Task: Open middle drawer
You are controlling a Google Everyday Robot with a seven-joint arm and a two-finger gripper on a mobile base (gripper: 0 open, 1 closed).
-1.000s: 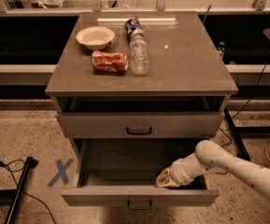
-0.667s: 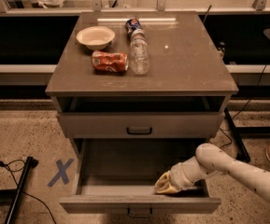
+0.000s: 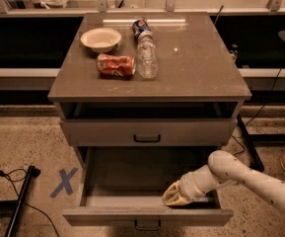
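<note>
The grey cabinet (image 3: 147, 90) has an upper drawer (image 3: 107, 132) that is closed, with a small black handle (image 3: 147, 138). Below it the middle drawer (image 3: 147, 216) is pulled far out, and its bare inside (image 3: 132, 174) shows. Its black handle (image 3: 147, 226) is at the frame's lower edge. My gripper (image 3: 174, 197) reaches in from the right on a white arm (image 3: 245, 177). It sits inside the open drawer, right of centre, just behind the front panel. The lowest drawer is out of view.
On the cabinet top lie a white bowl (image 3: 101, 38), a crushed red can (image 3: 115, 65), a clear plastic bottle (image 3: 146, 58) and a blue can (image 3: 141, 27). A blue X (image 3: 64, 182) marks the floor at left, beside a black pole (image 3: 19, 201). A cable runs at right (image 3: 245, 142).
The middle drawer has slid further out toward the camera. My gripper has moved with it, up and slightly left.
</note>
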